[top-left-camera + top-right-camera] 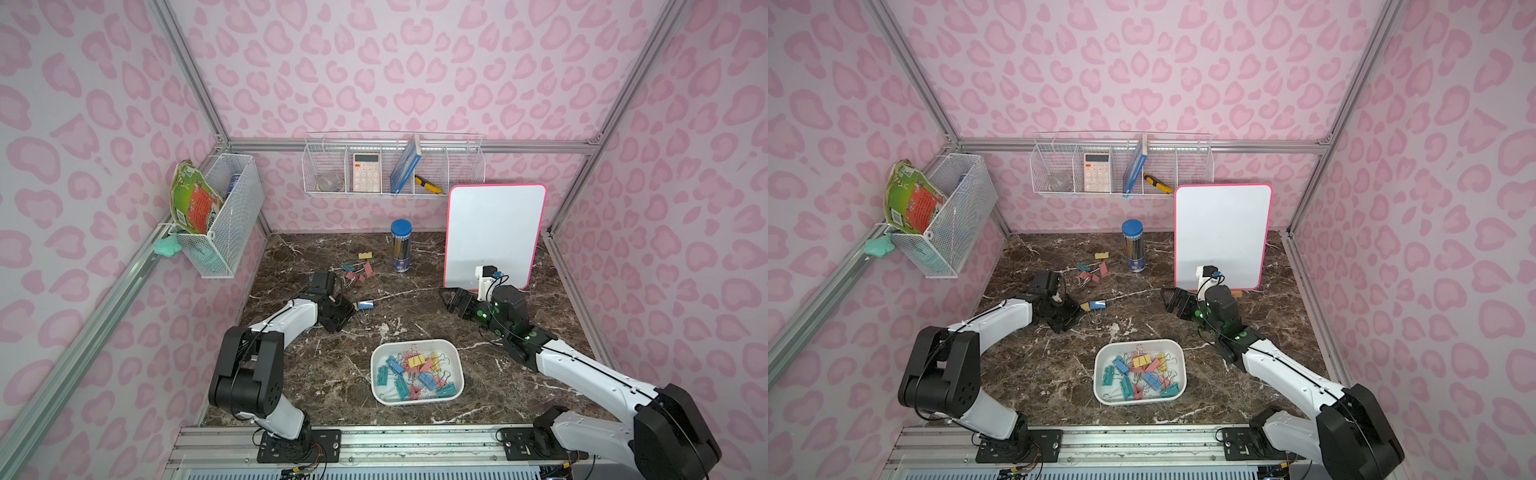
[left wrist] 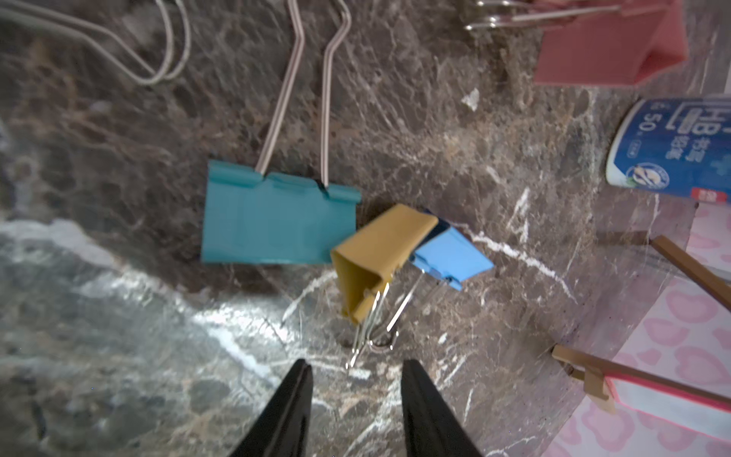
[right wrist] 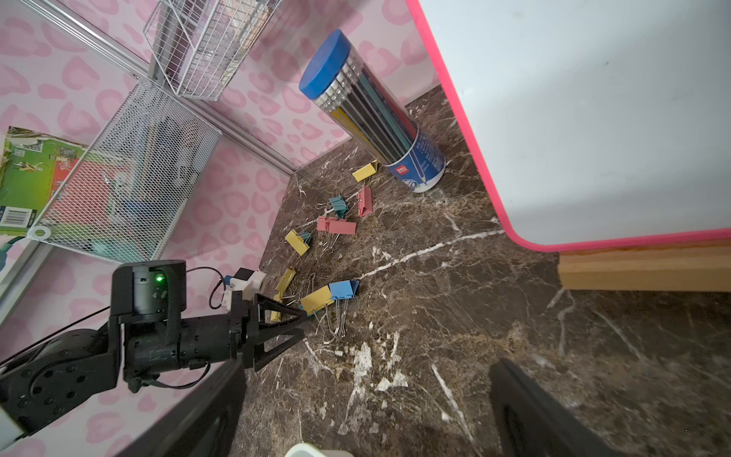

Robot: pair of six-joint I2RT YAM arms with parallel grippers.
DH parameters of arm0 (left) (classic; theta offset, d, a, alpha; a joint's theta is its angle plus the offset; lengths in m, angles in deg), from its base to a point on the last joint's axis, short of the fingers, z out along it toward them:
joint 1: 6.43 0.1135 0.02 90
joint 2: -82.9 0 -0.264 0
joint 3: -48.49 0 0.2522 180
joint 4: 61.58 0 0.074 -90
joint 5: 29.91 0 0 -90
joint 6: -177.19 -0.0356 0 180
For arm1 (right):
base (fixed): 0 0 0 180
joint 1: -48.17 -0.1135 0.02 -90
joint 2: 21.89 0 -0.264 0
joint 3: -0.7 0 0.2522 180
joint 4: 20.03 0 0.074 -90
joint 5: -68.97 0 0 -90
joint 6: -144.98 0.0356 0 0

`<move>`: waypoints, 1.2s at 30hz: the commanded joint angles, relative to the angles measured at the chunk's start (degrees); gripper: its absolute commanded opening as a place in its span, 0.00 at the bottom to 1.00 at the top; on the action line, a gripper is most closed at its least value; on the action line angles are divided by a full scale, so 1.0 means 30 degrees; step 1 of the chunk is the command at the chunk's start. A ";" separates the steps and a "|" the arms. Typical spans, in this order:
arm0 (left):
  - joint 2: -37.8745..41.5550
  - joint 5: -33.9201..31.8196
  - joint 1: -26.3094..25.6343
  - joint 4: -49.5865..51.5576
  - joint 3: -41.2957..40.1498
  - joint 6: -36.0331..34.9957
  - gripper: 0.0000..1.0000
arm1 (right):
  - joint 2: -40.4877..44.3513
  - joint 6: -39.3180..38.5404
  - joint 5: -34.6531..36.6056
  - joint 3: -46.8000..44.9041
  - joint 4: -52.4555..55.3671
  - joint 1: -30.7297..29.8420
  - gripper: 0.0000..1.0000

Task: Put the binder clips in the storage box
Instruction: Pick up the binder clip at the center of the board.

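Most binder clips (image 1: 415, 370) lie in the storage box (image 1: 415, 341) by the front edge of the worktop (image 1: 490, 395). About 10 loose clips (image 1: 360, 271) sit toward its back-left corner. My left gripper (image 2: 356, 366), part-open, and right gripper (image 3: 366, 364), wide open, hold nothing.

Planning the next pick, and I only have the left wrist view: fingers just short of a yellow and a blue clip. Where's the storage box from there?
Observer: The storage box sits nearer the robot's base than the left arm's fingers, between the two arms.
Operator: Right arm blocking it?
Observer: No. The right arm's fingers are open and empty in front of the whiteboard, apart from the box.
Operator: Any clips I can't see?
Observer: Another yellow clip lies alone near the pencil tube.
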 commanded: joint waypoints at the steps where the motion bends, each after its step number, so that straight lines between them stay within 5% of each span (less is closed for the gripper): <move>1: -0.0960 0.0699 0.0126 -0.1870 0.0021 0.1108 0.43 | 0.0207 0.0003 0.0244 0.0036 0.0137 -0.0034 0.98; 9: -0.2035 0.1012 0.0209 -0.3731 -0.0257 0.1503 0.41 | 0.0323 -0.0086 0.0462 -0.0046 0.0386 -0.0019 0.98; 14: -0.2389 0.1000 0.0319 -0.3299 -0.0152 0.0961 0.20 | 0.0111 -0.0012 0.0497 -0.0046 0.0260 -0.0004 0.98; 20: -0.2435 0.1540 0.0441 -0.3484 -0.0231 0.0927 0.05 | -0.0087 0.0003 0.0332 0.0112 0.0198 -0.0019 0.98; 31: 0.1119 0.1092 0.0467 -0.1123 0.0756 -0.0545 0.00 | -0.0026 0.0073 0.0465 0.0081 0.0231 -0.0019 0.98; 36: 0.2973 0.3268 0.0139 -0.0396 0.1505 -0.2424 0.00 | -0.0303 0.0034 0.0323 0.0154 -0.0031 -0.0019 0.98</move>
